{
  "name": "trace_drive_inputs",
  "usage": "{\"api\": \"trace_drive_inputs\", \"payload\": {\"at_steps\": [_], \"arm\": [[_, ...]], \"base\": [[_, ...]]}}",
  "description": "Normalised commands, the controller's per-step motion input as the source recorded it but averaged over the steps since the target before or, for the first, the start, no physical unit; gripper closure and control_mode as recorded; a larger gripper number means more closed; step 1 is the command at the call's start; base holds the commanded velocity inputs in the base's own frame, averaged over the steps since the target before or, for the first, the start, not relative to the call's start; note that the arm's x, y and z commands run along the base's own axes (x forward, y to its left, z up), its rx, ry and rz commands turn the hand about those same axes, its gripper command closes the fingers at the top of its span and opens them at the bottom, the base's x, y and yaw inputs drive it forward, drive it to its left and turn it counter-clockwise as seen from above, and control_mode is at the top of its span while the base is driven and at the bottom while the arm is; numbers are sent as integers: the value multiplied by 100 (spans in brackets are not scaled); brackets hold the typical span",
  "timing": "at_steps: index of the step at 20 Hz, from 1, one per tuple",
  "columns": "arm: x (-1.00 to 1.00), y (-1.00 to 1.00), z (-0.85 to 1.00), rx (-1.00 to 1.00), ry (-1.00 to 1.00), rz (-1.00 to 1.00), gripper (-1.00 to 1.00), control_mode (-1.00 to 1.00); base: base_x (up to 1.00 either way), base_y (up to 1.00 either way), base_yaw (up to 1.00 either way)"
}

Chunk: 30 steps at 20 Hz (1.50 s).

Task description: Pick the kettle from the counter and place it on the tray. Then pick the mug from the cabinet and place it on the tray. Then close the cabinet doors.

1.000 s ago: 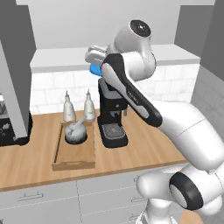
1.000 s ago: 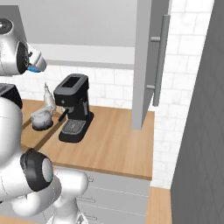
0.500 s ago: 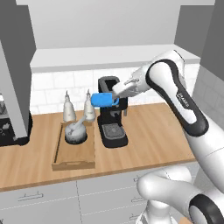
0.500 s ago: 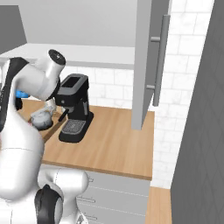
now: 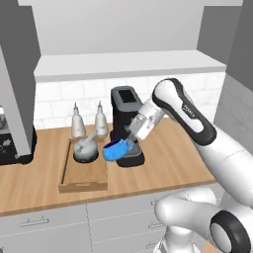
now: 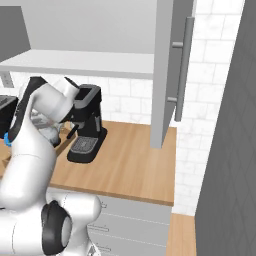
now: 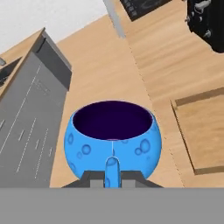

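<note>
Since a second ago, I have swung the mug [image 5: 114, 149] down from cabinet height; gripper [image 5: 129, 144] clamped on its handle; mug hovers just beside tray [image 5: 84, 185]; kettle [image 5: 86, 149] already on tray; placing comes next.

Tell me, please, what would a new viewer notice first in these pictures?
First, the bright blue mug, held by its handle in the shut pincer, just above the right edge of the tray. Next, the silvery kettle sitting in the tray, before two pale bottles. Behind the mug stands a black coffee machine.
</note>
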Motion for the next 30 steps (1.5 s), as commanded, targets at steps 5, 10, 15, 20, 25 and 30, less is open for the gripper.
{"api": "trace_drive_inputs", "payload": {"at_steps": [5, 10, 15, 20, 25, 30], "arm": [[0, 29, -80, 2, -14, 10, 100, -100], [0, 30, -62, 14, -19, 0, 100, -100], [18, 21, -32, 15, -18, -23, 100, -100], [44, 22, -21, 3, -9, -21, 100, -100], [58, 17, -14, 0, 0, -5, 100, -100], [54, 13, -13, 0, 5, 2, 100, -100]], "base": [[0, 0, 0], [0, 0, 0], [0, 0, 0], [0, 0, 0], [0, 0, 0], [0, 0, 0]]}}
